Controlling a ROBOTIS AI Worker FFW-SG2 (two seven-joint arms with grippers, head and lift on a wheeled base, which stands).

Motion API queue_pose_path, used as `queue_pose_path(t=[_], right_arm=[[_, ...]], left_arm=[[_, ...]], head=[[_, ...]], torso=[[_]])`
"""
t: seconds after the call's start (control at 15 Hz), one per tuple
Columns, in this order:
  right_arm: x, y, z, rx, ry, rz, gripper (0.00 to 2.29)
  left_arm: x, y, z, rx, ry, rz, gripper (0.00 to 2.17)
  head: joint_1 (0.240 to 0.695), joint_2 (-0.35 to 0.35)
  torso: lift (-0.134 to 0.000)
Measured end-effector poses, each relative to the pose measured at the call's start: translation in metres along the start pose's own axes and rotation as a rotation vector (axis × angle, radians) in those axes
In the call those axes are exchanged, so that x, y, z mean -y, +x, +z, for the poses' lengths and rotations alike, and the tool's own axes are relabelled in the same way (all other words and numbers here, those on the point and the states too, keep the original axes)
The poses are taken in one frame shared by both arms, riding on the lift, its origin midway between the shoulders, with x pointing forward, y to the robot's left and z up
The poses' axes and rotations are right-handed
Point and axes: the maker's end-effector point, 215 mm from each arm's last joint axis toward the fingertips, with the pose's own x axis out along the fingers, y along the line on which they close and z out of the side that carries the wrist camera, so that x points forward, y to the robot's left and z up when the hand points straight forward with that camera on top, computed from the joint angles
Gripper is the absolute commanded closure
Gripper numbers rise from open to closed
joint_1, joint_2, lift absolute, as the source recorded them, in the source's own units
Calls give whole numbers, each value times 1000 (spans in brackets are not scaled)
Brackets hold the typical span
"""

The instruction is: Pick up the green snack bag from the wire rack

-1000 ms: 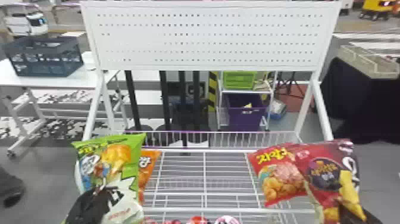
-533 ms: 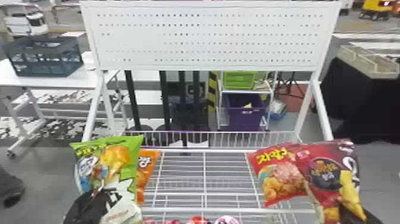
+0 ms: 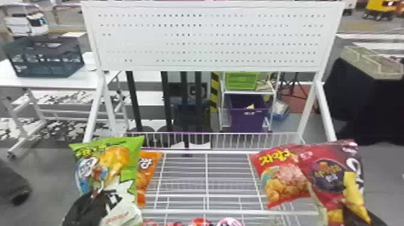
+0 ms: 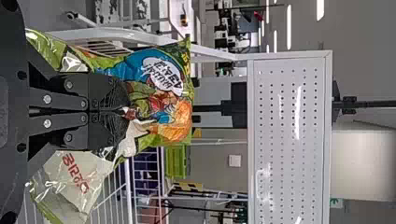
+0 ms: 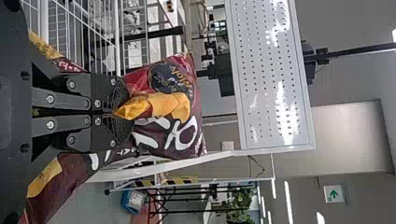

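At 8 o'clock, the left gripper (image 3: 92, 194) has the green snack bag (image 3: 111, 159) clenched between its fingers, partly covering an orange bag (image 3: 146, 174). At 4 o'clock, the right gripper (image 3: 370, 220) grasps a dark red bag (image 3: 330, 162).

Green snack bag (image 3: 120, 159): glossy, bright green upper part, golden snack picture, blue-and-white badge, cartoon figure; pale lower section with red lettering. Plump, roughly upright, top edge free and slightly slanted. Pinched mid-body between left gripper's (image 3: 92, 194) closed fingers, film creased and gathered there, lower part bulging out past both fingers. Held at left side of wire rack (image 3: 207, 151); contact with rack cannot be told. Rack: white, open grid shelf, low wire fence at back, sloping side posts.
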Motion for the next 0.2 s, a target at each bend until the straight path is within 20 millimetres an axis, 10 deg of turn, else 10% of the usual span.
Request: queue_pose_path(t=[0.2], right_arm=[[0, -1, 1, 0, -3, 0, 2182]], left_arm=[[-1, -1, 2, 3, 1, 3, 2121]], head=[[499, 0]], torso=[[0]])
